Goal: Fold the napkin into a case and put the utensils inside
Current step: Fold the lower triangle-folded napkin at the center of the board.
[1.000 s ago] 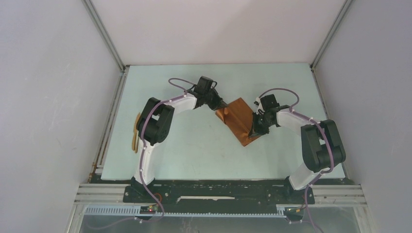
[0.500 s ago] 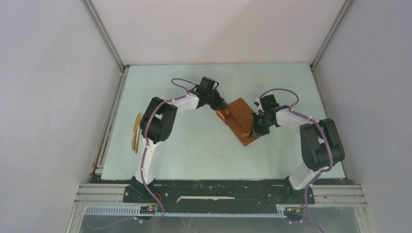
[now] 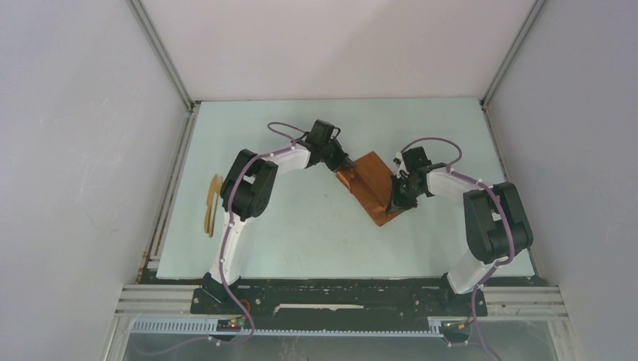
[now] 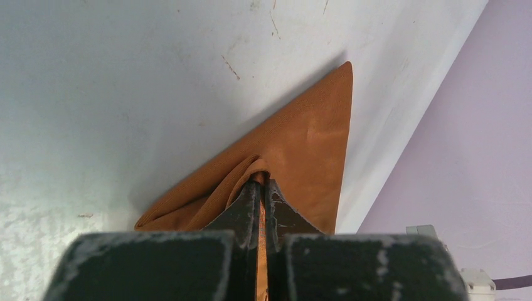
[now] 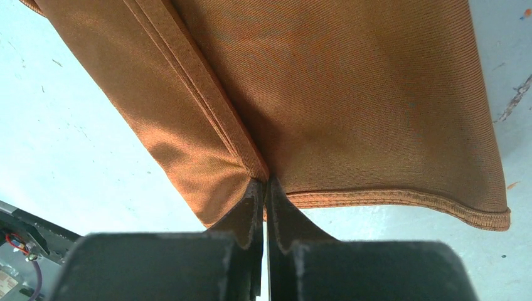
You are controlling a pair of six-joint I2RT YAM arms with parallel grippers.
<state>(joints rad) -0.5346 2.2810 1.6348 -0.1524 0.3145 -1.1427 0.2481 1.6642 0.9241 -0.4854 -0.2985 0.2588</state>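
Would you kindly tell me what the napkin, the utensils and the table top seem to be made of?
The napkin looks like soft woven cloth, matte with slight sheen: fine weave and a stitched hem show. The utensils look like pale bare wood, though too small to be sure. The table seems a hard, smooth, pale board, perhaps painted or laminate, with scratches.

Elbow of left arm (image 3: 244, 189) swung right — utensils (image 3: 213, 204) more uncovered; napkin (image 3: 371, 183) looks much the same.
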